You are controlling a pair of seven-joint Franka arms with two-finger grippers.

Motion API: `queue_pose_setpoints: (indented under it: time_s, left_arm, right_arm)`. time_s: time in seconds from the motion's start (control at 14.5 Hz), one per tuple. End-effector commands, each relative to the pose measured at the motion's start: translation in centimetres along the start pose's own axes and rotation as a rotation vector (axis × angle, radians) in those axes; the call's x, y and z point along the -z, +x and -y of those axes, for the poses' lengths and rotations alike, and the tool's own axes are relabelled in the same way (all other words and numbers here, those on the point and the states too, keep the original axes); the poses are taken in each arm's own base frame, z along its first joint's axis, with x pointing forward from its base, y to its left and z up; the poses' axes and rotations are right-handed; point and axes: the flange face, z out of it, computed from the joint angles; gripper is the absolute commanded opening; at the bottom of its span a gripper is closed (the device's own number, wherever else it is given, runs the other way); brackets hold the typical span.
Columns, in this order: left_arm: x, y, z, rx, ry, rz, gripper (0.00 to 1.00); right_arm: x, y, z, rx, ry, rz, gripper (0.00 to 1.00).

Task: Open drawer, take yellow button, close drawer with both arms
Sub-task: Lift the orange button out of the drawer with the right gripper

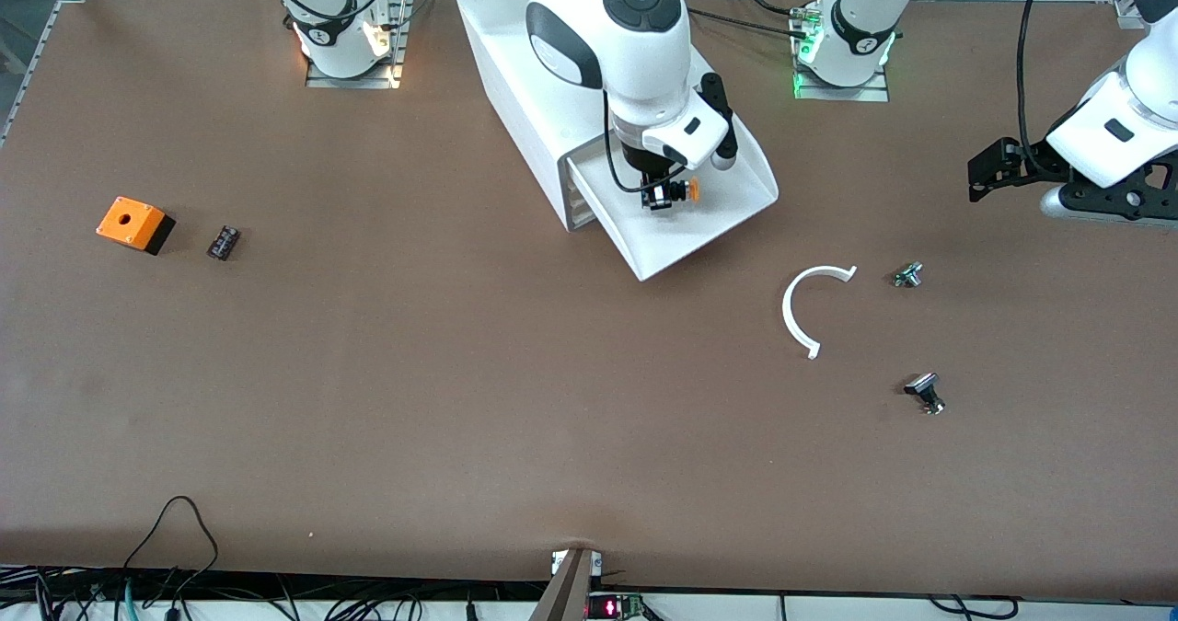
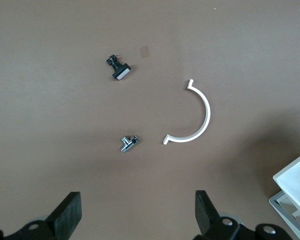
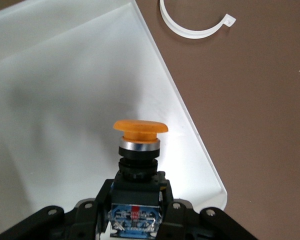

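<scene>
The white cabinet (image 1: 525, 69) stands at the back middle of the table with its top drawer (image 1: 727, 221) pulled out. My right gripper (image 1: 664, 193) hangs over the open drawer, shut on the button (image 1: 686, 190). In the right wrist view the button's orange cap (image 3: 140, 128) and black body sit between the fingers (image 3: 92, 210), above the white drawer floor (image 3: 65, 90). My left gripper (image 1: 989, 172) is open and empty, up over the table at the left arm's end; its fingers (image 2: 67, 212) show wide apart in the left wrist view.
A white curved clip (image 1: 805, 313) lies near the drawer, with two small black-and-silver parts (image 1: 907, 275) (image 1: 925, 391) beside it toward the left arm's end. An orange box with a hole (image 1: 133, 224) and a small black part (image 1: 223, 242) lie toward the right arm's end.
</scene>
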Motion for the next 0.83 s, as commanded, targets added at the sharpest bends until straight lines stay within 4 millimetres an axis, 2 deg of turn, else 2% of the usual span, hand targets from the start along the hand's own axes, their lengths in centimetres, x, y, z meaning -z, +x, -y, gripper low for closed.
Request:
queue_pose_setpoints:
  time_s: [0.0,0.14,0.28,0.41,0.55,0.69,0.76]
  left_arm:
    - [0.5,0.1,0.4,0.01,0.025,0.005,1.0]
    - [0.5,0.1,0.2,0.009,0.022,0.003,0.99]
    - [0.6,0.0,0.2,0.006,0.018,0.001,0.99]
    - [1.0,0.1,0.4,0.012,0.004,-0.007,0.99]
    - [0.1,0.3,0.2,0.0,0.004,0.005,0.99]
    - [-0.8,1.2,0.0,-0.011,0.005,-0.008,0.99]
    - [-1.1,1.3,-0.6,-0.028,0.01,-0.002,1.0]
  right_arm:
    - [3.0,-0.7,-0.3,-0.068,-0.025,-0.004,0.37]
    - [5.1,-2.0,-1.3,-0.09,-0.047,-0.011,0.37]
    - [6.8,-4.2,-3.2,-0.13,-0.074,-0.009,0.37]
    - [6.9,-6.9,-5.7,-0.18,-0.079,-0.005,0.37]
    - [7.1,-9.0,-7.6,-0.257,-0.085,-0.013,0.37]
    - [6.4,-9.3,-7.6,-0.419,-0.076,-0.001,0.37]
    - [5.1,-9.4,-7.3,-0.459,-0.066,0.019,0.37]
